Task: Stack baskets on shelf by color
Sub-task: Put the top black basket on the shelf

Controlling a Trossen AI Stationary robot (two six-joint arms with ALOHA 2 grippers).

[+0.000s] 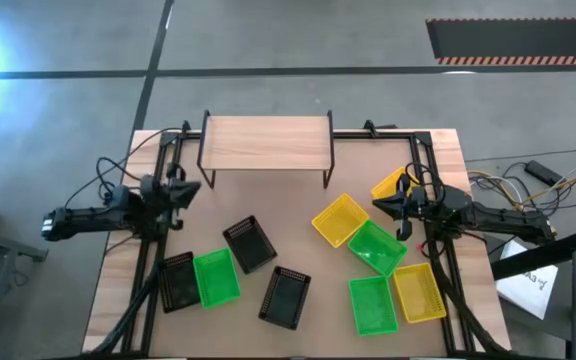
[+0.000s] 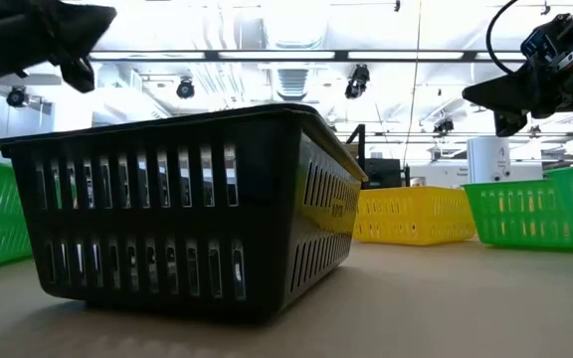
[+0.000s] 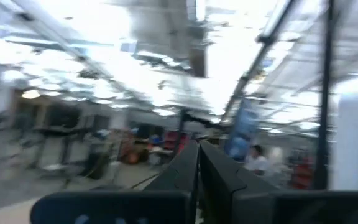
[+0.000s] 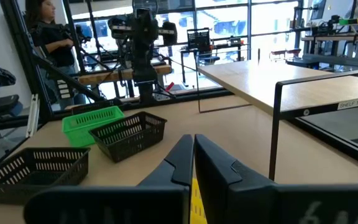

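Nothing is on the shelf (image 1: 266,140); its wooden top stands bare at the far edge of the counter (image 1: 298,215), between the two arms. All the baskets are down on the counter in front of it.

On the left side lie three black baskets and one green. A black basket (image 1: 178,280) sits touching the green basket (image 1: 216,277) beside it, another black basket (image 1: 249,243) lies tilted just beyond them, and a third black basket (image 1: 285,296) rests nearer the front edge; it fills most of the low view.

On the right side, a yellow basket (image 1: 340,219) touches a green basket (image 1: 377,247). Nearer the front, a second green basket (image 1: 372,304) and a second yellow basket (image 1: 419,292) lie side by side. One more yellow basket (image 1: 389,186) sits partly hidden under the right arm.

The left hand (image 1: 194,187) hovers above the counter's left edge near the shelf's leg, its fingers pressed together and holding nothing. The right hand (image 1: 377,204) hangs over the right-side baskets, pointing toward the middle of the counter, its fingers also pressed together and empty.

A person (image 4: 50,34) stands in the room beyond the counter.
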